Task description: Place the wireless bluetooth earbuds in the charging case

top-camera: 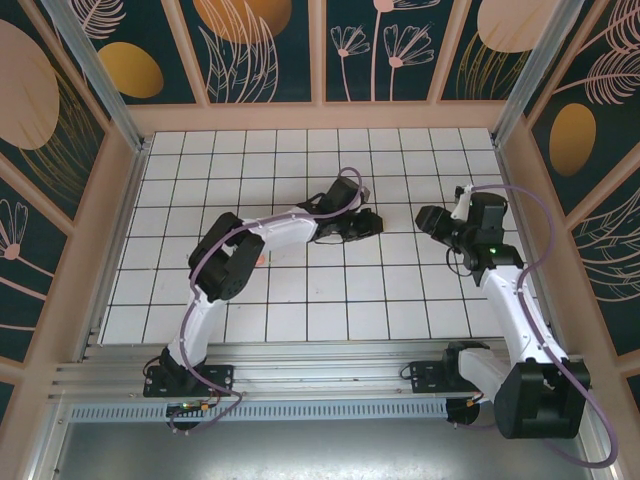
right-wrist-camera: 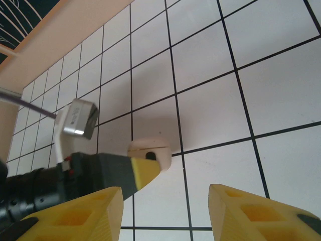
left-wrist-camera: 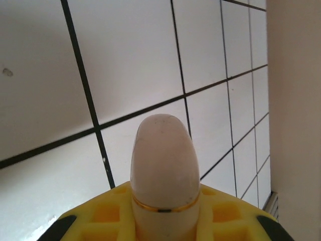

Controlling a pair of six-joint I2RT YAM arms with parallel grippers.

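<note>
Quick look from my end. The left gripper (top-camera: 368, 222) is reached out over the middle of the tiled table (top-camera: 300, 320), and it's clamped down on the charging case (left-wrist-camera: 164, 160). On the left wrist cam the case sits dead centre between the yellow fingers (left-wrist-camera: 108, 213). It's a pale, rounded, egg-looking lump poking out past the tips, with a thin gold band around it right where the fingers take hold. The lower part is tucked in between the pads, so I can't see how deep it goes. Past it there's just white tile with black grid lines, and the beige side wall (left-wrist-camera: 296, 100) runs down the right edge.

The right gripper (right-wrist-camera: 165, 193) is standing apart with its two yellow fingers spread and nothing between them, only bare tile showing through the gap. From its wrist cam I can see the case out in front, a bit left of the gap's centre line and clear of both right fingers. It's pinched at the tip of the left arm's black-and-yellow finger, with a soft shadow on the tile behind it. I can't tell from that angle whether the lid is cracked open.

From the top cam the two grippers face each other across about a tile, near but not touching.
</note>
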